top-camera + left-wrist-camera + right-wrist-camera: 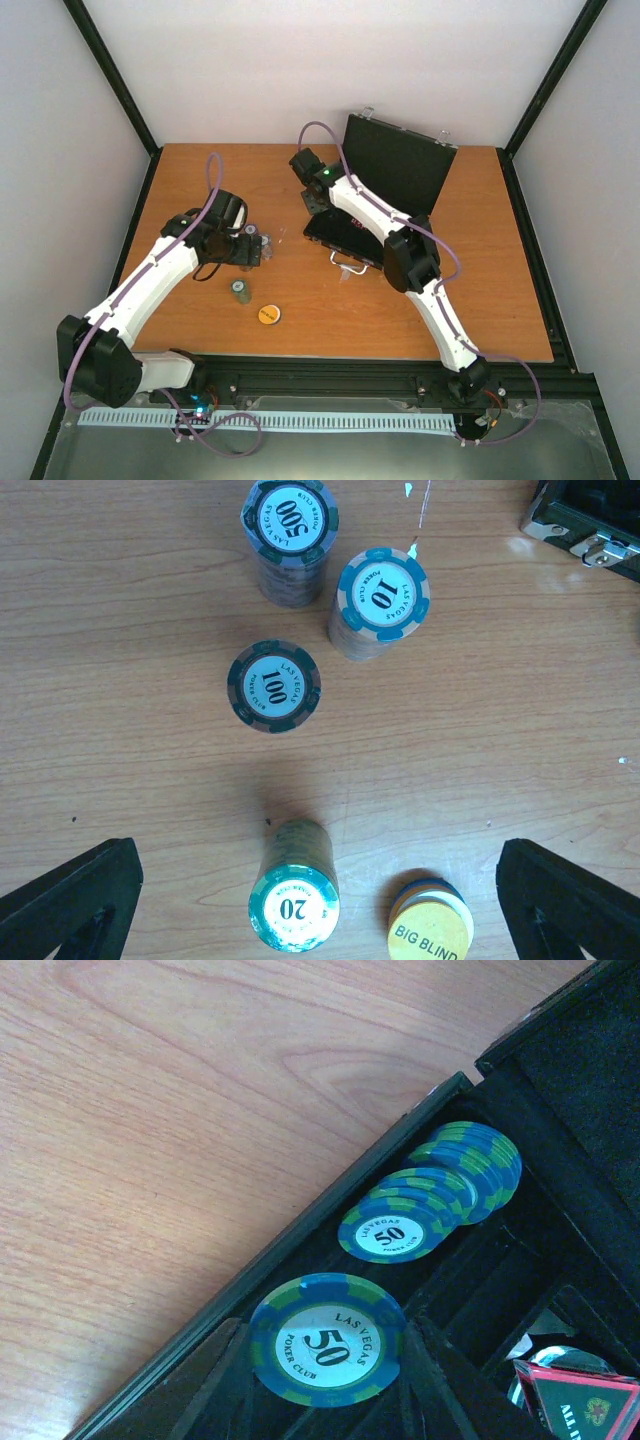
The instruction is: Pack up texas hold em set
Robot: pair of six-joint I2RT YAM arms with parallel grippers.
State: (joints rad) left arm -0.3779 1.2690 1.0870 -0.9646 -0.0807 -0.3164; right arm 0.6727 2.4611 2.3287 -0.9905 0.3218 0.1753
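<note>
Texas hold em case (395,165) lies open on the bench (480,300), right gripper (325,1385) jaws clenched on a 50-chip stack (325,1352) over its chip slot (450,1185), so loading looks underway; next: seat and release, while left gripper (320,900) jaws gape over the 20-chip stack (294,908) left of the case.

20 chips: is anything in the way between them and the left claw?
Nothing blocks them. The left gripper is open, and the 20 stack shows between its fingers. But the BIG BLIND disc lies close beside the stack, between it and one finger, so it might get caught too.
</note>
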